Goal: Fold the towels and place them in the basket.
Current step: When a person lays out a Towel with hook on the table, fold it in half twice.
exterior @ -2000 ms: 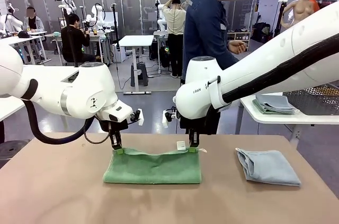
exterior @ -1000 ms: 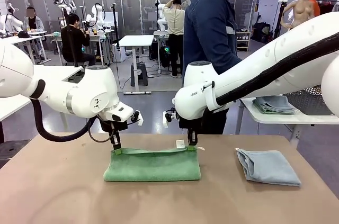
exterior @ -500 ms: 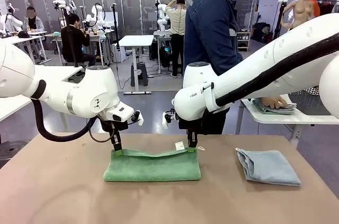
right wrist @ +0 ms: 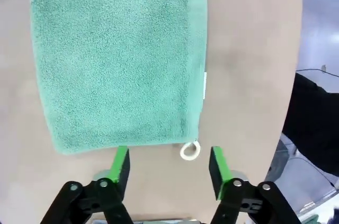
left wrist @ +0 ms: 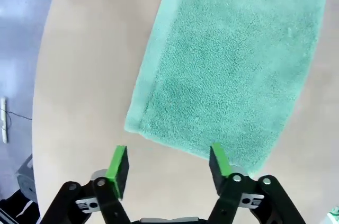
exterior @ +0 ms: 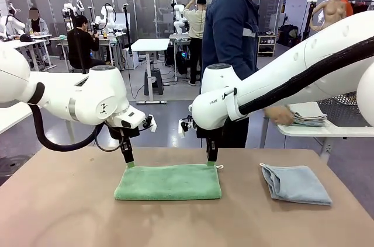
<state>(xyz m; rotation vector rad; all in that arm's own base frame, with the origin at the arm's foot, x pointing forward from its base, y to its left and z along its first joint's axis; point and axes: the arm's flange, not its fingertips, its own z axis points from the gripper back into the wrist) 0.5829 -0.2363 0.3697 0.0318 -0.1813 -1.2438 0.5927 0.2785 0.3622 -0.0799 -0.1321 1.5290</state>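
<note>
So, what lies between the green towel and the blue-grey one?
Nothing; bare table separates the green towel and the blue-grey towel, front view.

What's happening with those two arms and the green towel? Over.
Left gripper, right gripper: jaws open, empty. Green towel folded flat on table. Blue-grey towel apart, nothing blocking.

This was an open-plan robotics lab. A white left arm (exterior: pixel 87 104) and right arm (exterior: pixel 280 80) hung over a tan table (exterior: pixel 58 212). Well beyond their jaws stood white worktables (exterior: pixel 150 45), a seated person (exterior: pixel 80 41), a standing person (exterior: pixel 231 31) and glass partitions (exterior: pixel 140 2), on a grey floor (exterior: pixel 169 118).
</note>
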